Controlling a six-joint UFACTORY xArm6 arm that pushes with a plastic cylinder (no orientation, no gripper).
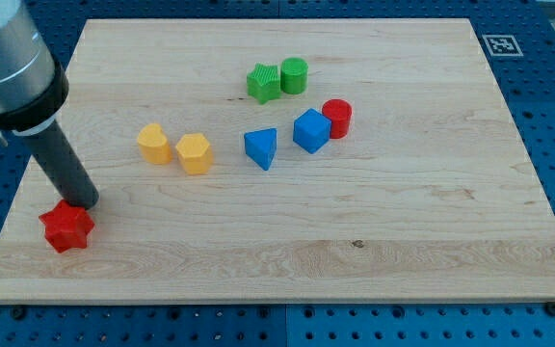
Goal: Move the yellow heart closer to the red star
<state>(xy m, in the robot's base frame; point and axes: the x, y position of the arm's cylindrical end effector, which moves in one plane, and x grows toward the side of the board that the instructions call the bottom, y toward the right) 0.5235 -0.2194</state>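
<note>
Eight coloured blocks sit on the wooden tabletop [403, 241], whose 3 and 6 o'clock stretches lie bare. The red star [67, 227] rests near the 8 o'clock corner, close to the edge. My tip [85, 203], a plain rod that grips nothing, touches the star's upper right. The yellow heart [154, 144] stands well apart at the star's 1 o'clock, just beside a yellow hexagon [195, 153]; its pointing and long axis cannot be told. A square black-and-white marker [500, 43] sits off the 1 o'clock corner; no writing is readable.
</note>
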